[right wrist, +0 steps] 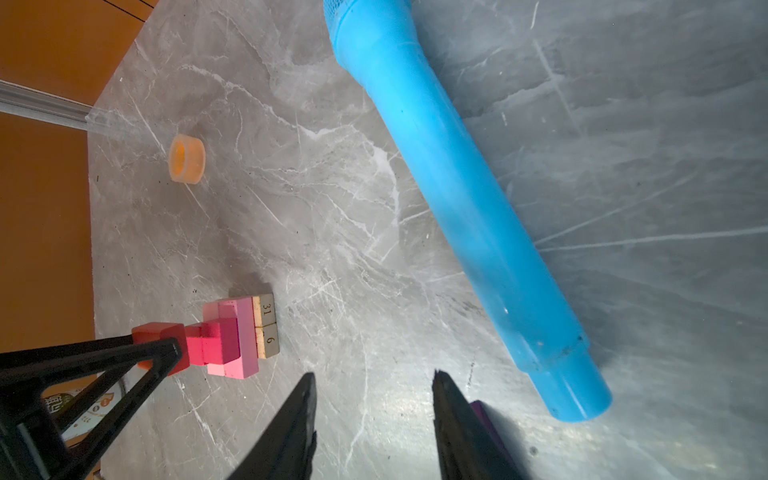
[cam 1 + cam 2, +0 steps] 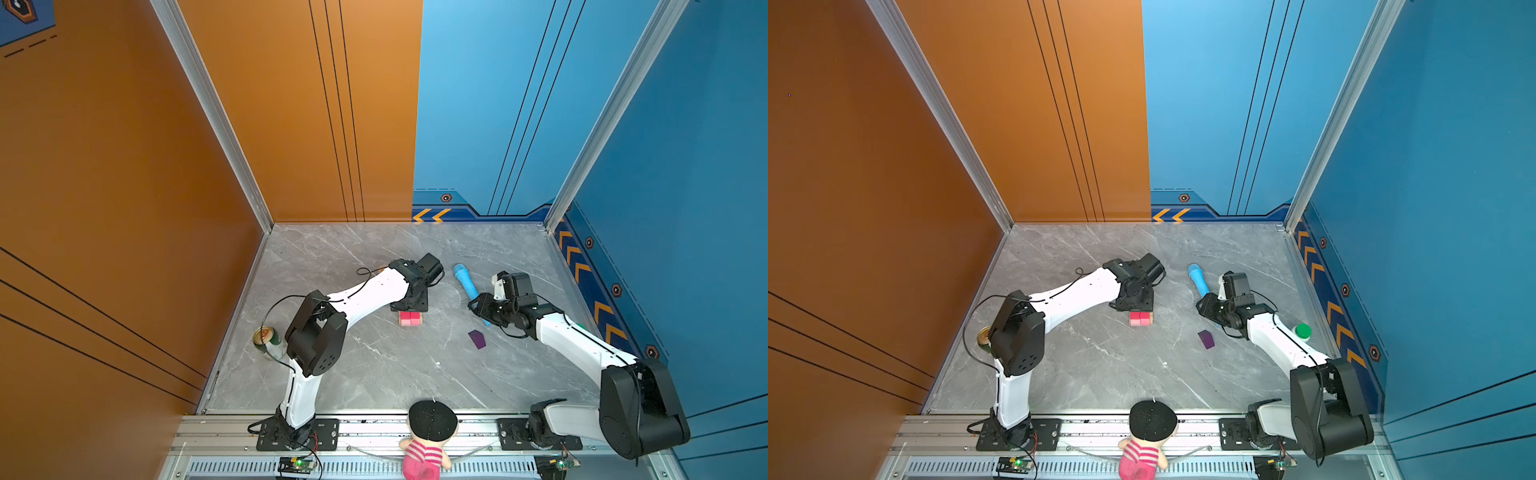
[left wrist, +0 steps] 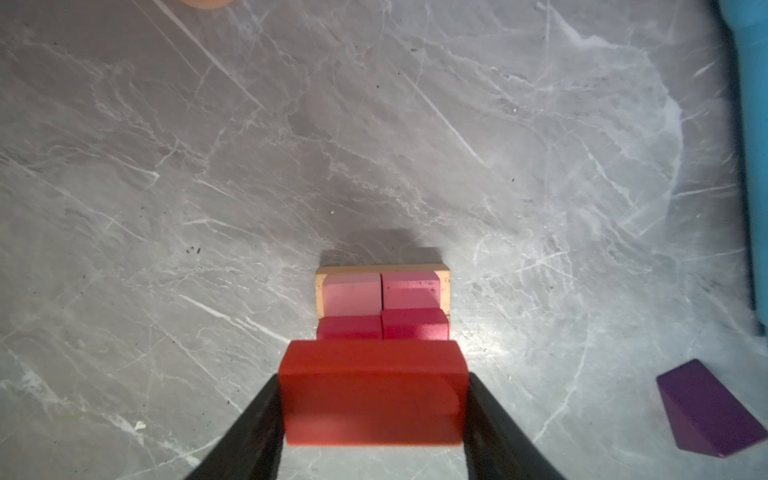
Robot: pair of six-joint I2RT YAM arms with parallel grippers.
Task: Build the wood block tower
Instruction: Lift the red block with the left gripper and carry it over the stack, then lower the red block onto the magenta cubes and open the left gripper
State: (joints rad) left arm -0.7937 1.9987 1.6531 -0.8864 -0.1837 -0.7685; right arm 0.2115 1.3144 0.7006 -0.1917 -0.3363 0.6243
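The tower stands mid-table: tan slabs at the bottom, two pale pink bricks on them, two magenta cubes on top. My left gripper is shut on the red brick, held by its ends just over the magenta cubes; whether it touches them I cannot tell. The purple house-shaped piece lies on the table to the right. My right gripper hangs open and empty beside it, one finger partly hiding it.
A long blue microphone lies under the right wrist. An orange tape ring sits behind the tower. A can stands by the left wall, a green-capped object by the right wall, and a doll on the front rail.
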